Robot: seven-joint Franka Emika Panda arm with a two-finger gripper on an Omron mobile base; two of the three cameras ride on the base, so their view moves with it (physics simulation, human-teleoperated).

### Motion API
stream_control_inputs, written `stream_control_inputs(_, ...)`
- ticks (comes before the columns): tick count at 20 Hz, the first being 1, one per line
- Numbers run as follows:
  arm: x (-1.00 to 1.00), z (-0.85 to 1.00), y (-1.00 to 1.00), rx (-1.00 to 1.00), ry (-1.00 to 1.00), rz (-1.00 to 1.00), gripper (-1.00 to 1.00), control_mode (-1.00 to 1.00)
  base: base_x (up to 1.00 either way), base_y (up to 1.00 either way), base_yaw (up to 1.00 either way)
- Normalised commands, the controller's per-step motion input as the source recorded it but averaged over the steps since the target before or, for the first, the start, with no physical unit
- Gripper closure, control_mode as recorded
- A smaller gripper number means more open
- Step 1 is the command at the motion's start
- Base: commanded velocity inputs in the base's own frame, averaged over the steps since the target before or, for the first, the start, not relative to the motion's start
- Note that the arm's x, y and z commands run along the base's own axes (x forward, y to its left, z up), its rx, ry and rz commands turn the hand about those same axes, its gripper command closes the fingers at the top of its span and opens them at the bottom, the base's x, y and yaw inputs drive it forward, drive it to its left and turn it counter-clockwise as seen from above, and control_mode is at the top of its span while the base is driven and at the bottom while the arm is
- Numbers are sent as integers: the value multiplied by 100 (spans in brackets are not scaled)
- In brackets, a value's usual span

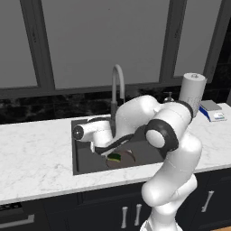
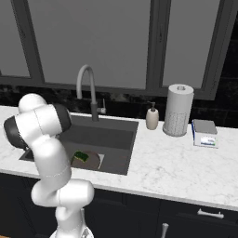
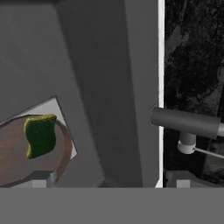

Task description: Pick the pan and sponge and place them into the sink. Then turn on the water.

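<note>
The white marble counter (image 2: 176, 162) surrounds the dark-grey sink (image 2: 116, 139). The brown pan (image 2: 90, 162) lies on the sink's bottom, over its lighter square patch, with the green sponge (image 3: 40, 134) resting in it. The gooseneck faucet (image 2: 88, 90) rises behind the basin. The gripper's jaws stand wide, holding nothing.
</note>
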Motion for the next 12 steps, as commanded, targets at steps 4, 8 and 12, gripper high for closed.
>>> stream_control_inputs(4,-19,92,1,7,-19,-3,-100,-100,0,0,0)
stream_control_inputs(8,-43,86,0,15,-5,-7,-100,-100,0,0,0)
stream_control_inputs(12,-62,75,0,19,0,-7,-100,-100,0,0,0)
